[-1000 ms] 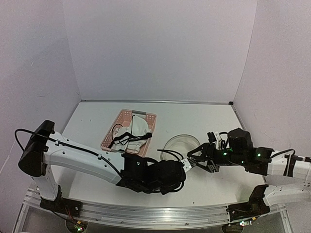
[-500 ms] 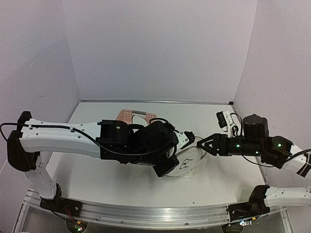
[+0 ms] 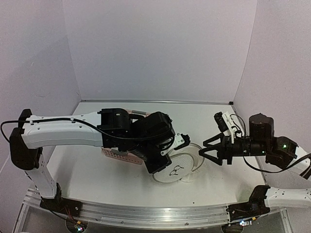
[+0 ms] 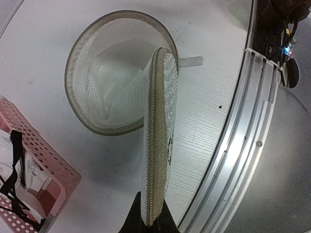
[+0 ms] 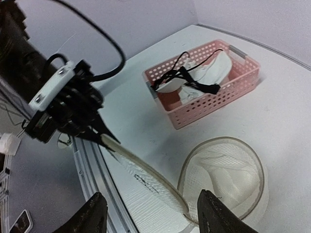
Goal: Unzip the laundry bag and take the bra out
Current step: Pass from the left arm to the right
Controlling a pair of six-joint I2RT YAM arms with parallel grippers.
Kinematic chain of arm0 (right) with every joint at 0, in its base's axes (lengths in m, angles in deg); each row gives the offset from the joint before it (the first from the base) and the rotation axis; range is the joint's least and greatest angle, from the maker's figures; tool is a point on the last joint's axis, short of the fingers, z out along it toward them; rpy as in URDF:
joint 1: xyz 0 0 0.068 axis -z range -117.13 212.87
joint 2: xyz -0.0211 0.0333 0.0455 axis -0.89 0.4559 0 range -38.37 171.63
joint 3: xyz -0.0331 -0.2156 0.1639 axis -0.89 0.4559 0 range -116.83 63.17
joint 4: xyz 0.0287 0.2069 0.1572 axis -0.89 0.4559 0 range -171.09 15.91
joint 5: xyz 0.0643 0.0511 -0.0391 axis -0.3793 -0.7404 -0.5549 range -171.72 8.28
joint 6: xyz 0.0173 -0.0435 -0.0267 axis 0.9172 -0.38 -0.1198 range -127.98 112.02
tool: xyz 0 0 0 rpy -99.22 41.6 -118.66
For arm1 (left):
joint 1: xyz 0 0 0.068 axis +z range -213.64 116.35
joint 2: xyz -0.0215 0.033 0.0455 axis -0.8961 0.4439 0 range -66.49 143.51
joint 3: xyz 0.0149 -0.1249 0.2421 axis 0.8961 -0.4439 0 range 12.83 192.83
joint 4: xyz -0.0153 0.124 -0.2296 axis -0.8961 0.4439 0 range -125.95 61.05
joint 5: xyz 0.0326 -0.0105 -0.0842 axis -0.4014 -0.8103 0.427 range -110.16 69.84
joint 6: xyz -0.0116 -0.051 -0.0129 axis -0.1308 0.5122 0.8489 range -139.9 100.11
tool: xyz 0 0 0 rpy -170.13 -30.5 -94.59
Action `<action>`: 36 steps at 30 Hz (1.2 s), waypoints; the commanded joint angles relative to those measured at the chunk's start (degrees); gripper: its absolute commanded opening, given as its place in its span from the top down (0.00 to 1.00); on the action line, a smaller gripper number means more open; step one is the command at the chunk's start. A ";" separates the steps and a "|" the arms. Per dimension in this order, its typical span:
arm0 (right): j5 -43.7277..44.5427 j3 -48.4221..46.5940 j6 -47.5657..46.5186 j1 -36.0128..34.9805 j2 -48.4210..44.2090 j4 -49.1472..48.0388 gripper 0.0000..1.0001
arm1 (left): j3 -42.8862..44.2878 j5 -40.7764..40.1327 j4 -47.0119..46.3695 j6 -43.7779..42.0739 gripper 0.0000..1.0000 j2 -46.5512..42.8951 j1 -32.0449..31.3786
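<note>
The white mesh laundry bag [image 3: 181, 166] lies open at the table's middle front. Its lid with the black bra drawing [image 5: 146, 178] is lifted off the base hoop [image 5: 226, 172], which holds only loose mesh [image 4: 114, 82]. My left gripper [image 4: 150, 222] is shut on the lid's hoop rim, seen edge-on; it also shows in the top view [image 3: 163, 167] and the right wrist view [image 5: 99, 136]. My right gripper [image 3: 207, 150] is open and empty, just right of the bag, apart from it [image 5: 151, 199]. The white bra with black straps [image 5: 194, 77] lies in the pink basket [image 5: 214, 99].
The pink basket [image 3: 115, 155] sits left of the bag, mostly hidden under my left arm in the top view; its corner shows in the left wrist view [image 4: 46, 167]. The table's metal front rail [image 4: 248, 145] runs close to the lid. White walls enclose the table.
My left arm rose over the basket and flipped the bag's lid open toward the front. My right gripper drew back to the right from the bag and stayed open.
</note>
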 commanded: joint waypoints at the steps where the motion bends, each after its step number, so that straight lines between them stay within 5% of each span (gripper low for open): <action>1: -11.80 0.93 -12.07 0.16 0.96 -3.63 0.36 | 3.61 4.66 1.62 -4.74 1.00 -0.72 0.89; 13: -15.41 -0.28 -26.02 0.15 8.93 -6.12 0.38 | 4.50 9.64 3.09 -10.94 1.00 -1.40 1.43; 23: -23.15 -1.44 -26.72 0.06 14.50 -6.49 0.51 | 3.68 9.67 3.11 -11.65 1.00 -2.14 1.50; 32: -26.18 -1.00 -24.30 -0.04 18.37 -8.69 0.69 | 4.59 9.92 2.89 -11.96 1.00 -2.53 1.51; 36: -26.73 -0.48 -23.77 -0.07 17.98 -9.54 0.92 | 4.54 10.10 2.86 -12.01 1.00 -2.23 1.52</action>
